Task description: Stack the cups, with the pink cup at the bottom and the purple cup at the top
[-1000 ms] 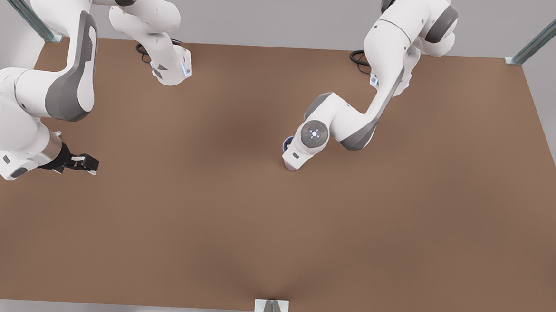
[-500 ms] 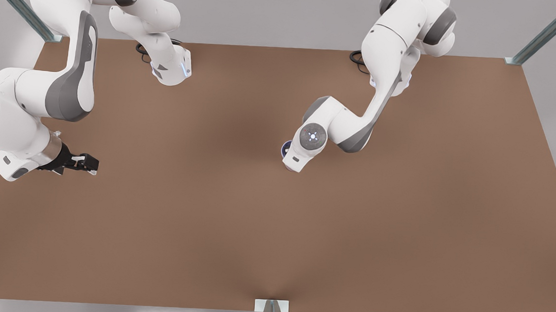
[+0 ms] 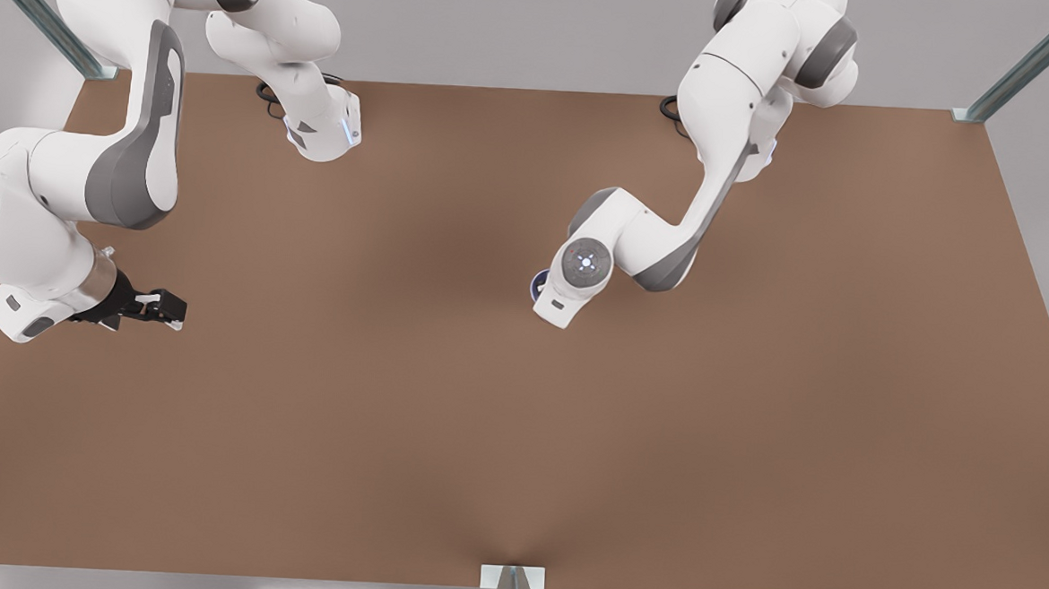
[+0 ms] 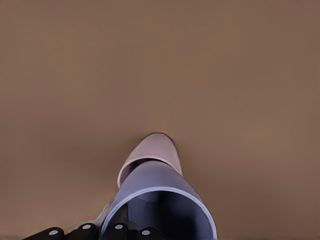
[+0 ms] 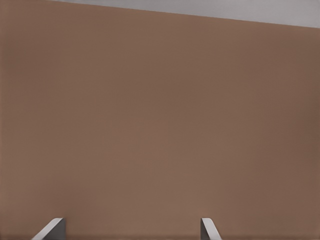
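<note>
Brown tabletop [image 3: 517, 438] is seen from above, framed by grey walls and metal corner posts [image 3: 41, 13].

At the front view's left, the right gripper [image 3: 165, 310] is held low over bare table near that edge, well apart from the cups. It is released: in the right wrist view two pale fingertips [image 5: 50, 229] are seen spread wide, with nothing but brown surface between them. This arm is waiting.

A black cable coil [image 3: 270, 97] is seen by that arm's base at the far edge of the table.

Near the table's centre, the other arm's wrist [image 3: 584, 264] is angled down over the cups. A sliver of the purple cup [image 3: 538, 284] is seen just at the wrist's left side in the front view.

In the left wrist view, the left gripper [image 4: 115, 231] is clenched on the purple cup [image 4: 160, 200]: black fingers are seen at the cup's rim wall. The open mouth is turned toward the camera and the cup is tilted. The pink cup [image 4: 152, 150] is seen directly beyond it, standing on the table. The purple cup's lower end is lined up with the pink rim. Whether it is seated inside cannot be told.

A small white bracket [image 3: 512, 577] is fixed at the table's near edge.
</note>
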